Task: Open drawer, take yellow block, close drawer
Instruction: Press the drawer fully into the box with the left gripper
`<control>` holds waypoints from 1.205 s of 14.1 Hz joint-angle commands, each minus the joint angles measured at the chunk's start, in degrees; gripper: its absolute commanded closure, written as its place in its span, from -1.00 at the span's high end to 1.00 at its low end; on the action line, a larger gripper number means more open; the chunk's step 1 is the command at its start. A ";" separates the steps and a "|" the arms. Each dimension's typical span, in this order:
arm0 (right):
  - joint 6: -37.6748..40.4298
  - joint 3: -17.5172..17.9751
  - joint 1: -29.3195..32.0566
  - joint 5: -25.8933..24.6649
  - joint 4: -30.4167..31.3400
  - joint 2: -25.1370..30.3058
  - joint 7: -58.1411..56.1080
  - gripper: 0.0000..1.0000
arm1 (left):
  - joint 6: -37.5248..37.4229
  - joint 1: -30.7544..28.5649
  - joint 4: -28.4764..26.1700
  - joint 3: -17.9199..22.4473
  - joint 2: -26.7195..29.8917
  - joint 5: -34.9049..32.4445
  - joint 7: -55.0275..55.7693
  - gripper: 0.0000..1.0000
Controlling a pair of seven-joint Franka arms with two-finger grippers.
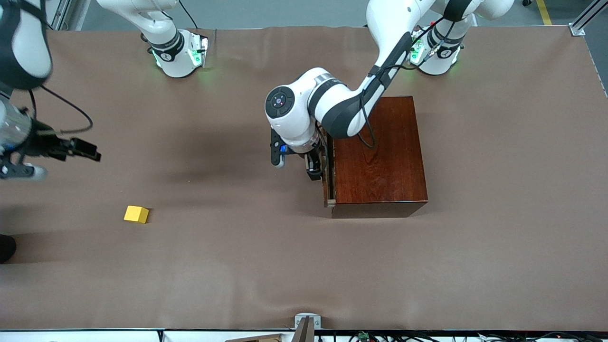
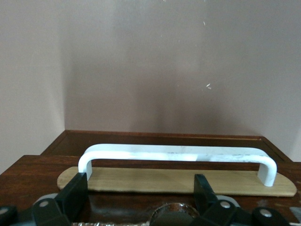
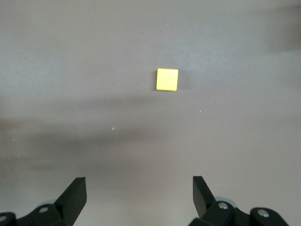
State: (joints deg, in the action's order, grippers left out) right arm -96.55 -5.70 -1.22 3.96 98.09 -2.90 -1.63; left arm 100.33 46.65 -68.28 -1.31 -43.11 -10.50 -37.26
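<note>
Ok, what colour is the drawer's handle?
White: the handle is a U-shaped bar, clearest in the left wrist view.

Block (image 1: 136, 214) on table (image 1: 285, 266) toward right arm's end — well apart from drawer (image 1: 327, 175).

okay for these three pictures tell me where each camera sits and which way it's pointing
Front view: high across the table, facing both arms' bases; shows the wooden box, yellow block, both arms.
Left wrist view: on the left arm, looking at the drawer and its white handle; open left gripper at the edge.
Right wrist view: on the right arm, looking down at the yellow block on the table; open right gripper shows.
Shared: front and right wrist views both show the block.
</note>
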 commanded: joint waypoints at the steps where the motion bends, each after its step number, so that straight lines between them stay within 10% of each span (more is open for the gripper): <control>1: 7.14 0.52 -0.01 -1.06 -5.25 0.62 4.26 1.00 | -3.29 0.37 -1.59 0.43 2.33 -1.97 -0.80 1.00; 17: 11.03 0.43 0.08 -4.67 -9.93 1.41 3.83 1.00 | -9.70 0.28 -1.59 0.43 2.16 -3.64 -1.50 1.00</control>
State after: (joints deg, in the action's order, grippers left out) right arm -87.16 -5.61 -1.19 0.66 89.09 -1.62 1.50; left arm 94.34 46.74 -68.29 -1.25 -42.77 -11.96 -37.99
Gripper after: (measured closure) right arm 0.000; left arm 0.000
